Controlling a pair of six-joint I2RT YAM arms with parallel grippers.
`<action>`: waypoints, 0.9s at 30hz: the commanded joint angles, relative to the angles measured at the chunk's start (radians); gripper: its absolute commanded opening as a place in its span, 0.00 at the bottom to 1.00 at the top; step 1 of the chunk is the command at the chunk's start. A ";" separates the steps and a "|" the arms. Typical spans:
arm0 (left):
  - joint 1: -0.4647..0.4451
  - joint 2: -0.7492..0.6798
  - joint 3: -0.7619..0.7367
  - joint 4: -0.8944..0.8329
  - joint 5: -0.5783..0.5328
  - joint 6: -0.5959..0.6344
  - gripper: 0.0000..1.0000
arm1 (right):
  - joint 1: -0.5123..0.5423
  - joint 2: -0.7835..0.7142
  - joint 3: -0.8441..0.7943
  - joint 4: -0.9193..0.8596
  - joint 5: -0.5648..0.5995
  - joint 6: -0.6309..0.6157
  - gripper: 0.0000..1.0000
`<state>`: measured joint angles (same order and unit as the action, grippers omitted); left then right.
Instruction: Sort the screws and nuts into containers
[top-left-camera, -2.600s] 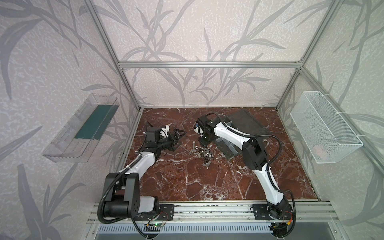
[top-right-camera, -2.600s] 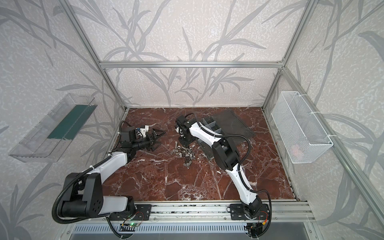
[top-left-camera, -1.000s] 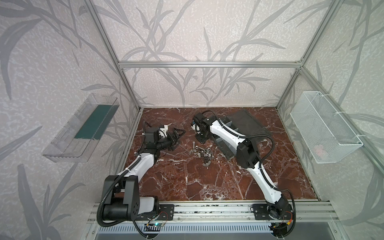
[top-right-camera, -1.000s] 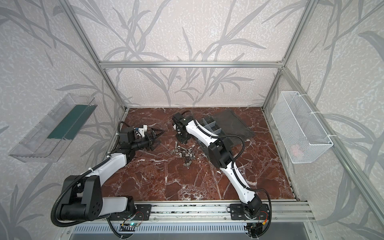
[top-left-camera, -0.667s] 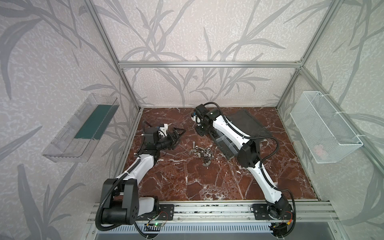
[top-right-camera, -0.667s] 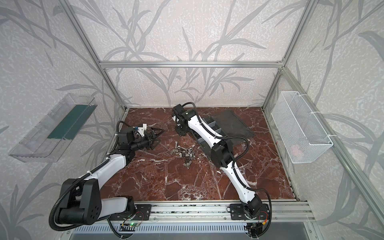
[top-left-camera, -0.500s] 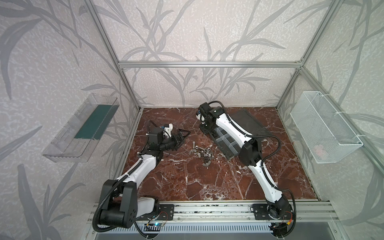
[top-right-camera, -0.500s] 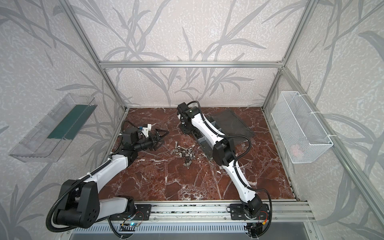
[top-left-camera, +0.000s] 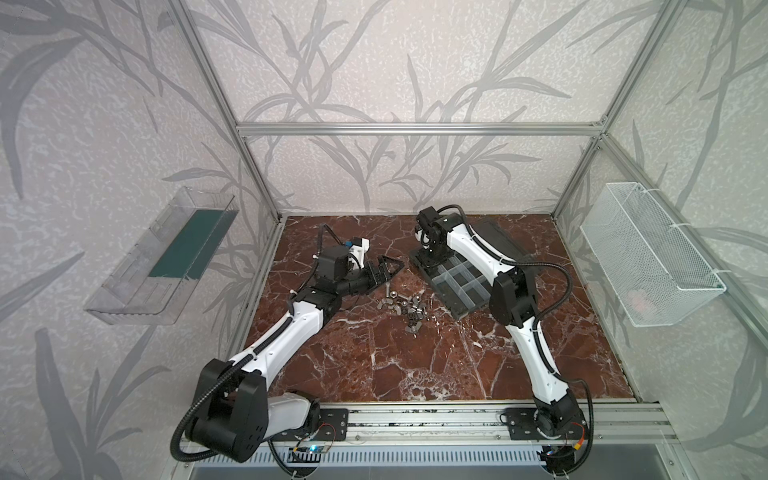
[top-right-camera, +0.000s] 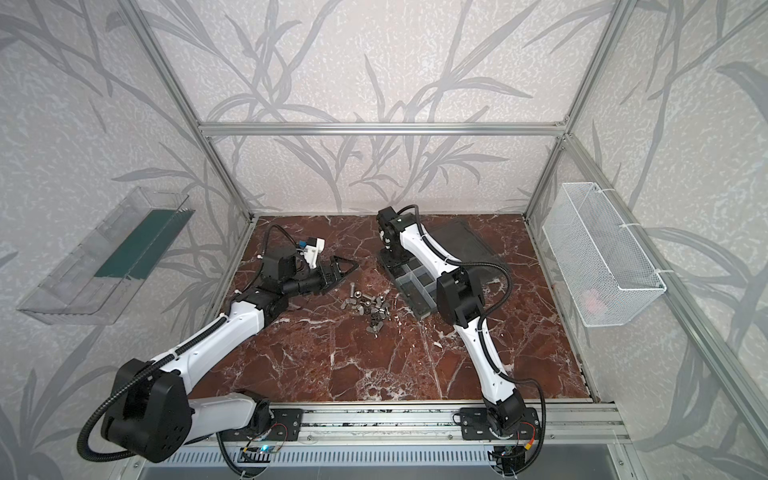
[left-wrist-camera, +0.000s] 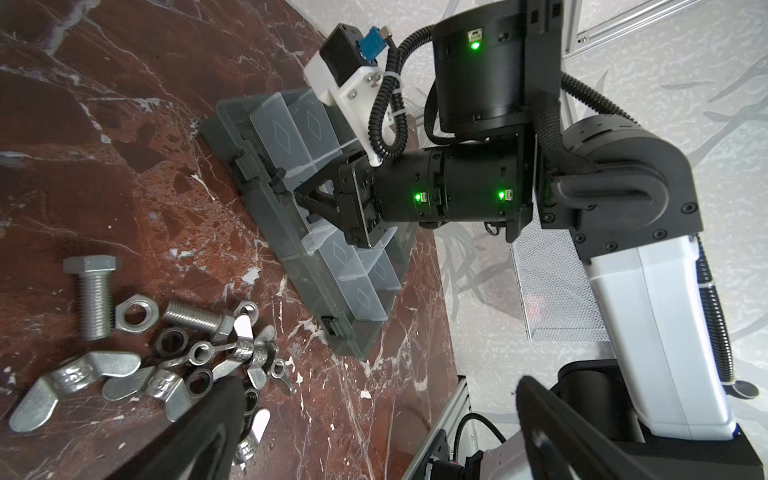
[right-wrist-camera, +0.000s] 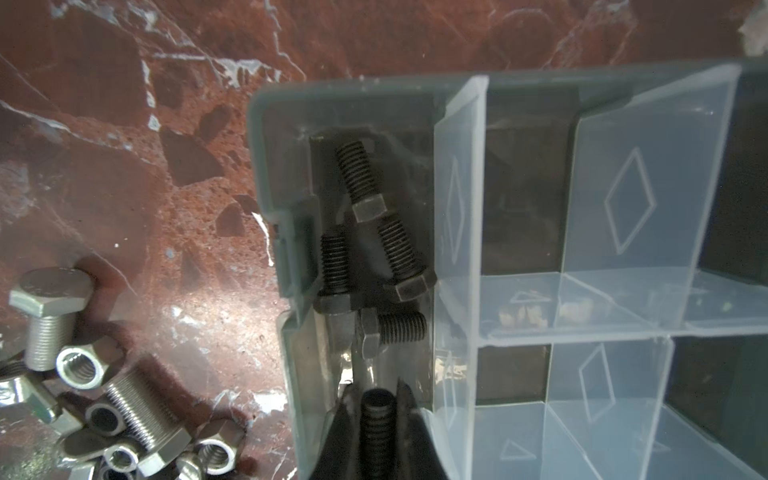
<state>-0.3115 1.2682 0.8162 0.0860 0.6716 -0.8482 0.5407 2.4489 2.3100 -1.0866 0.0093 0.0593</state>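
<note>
Marble floor (top-left-camera: 415, 374), centre: loose heap of nuts (top-left-camera: 405, 309) + 2 silver screws (left-wrist-camera: 93, 299).
Just left/farther: left gripper (top-left-camera: 392, 270), jaws wide apart, empty.
Right of heap: containers box (top-left-camera: 455, 305), partly hidden by right arm (top-left-camera: 478, 249).
Far-left compartment: 4 dark screws (right-wrist-camera: 359, 183). Above it, right gripper (right-wrist-camera: 376, 395) clamps 5th dark screw (right-wrist-camera: 377, 432).
Walls: clear tray (top-left-camera: 166, 257) left, mesh basket (top-left-camera: 648, 257) right.

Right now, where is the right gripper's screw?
Right wrist view: the black screw sits pinched in the right gripper, above the organizer's corner compartment holding four other screws.
</note>
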 joint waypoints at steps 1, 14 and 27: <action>-0.009 0.005 0.029 -0.038 -0.036 0.039 0.99 | -0.009 -0.074 -0.034 0.041 -0.008 0.010 0.08; -0.012 -0.004 0.052 -0.138 -0.110 0.109 0.99 | -0.018 -0.085 -0.050 0.052 -0.014 0.013 0.25; -0.015 -0.048 0.072 -0.301 -0.421 0.231 1.00 | -0.017 -0.198 -0.156 0.131 -0.054 0.023 0.31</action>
<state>-0.3210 1.2552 0.8505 -0.1452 0.3824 -0.6823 0.5282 2.3276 2.1761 -0.9855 -0.0193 0.0673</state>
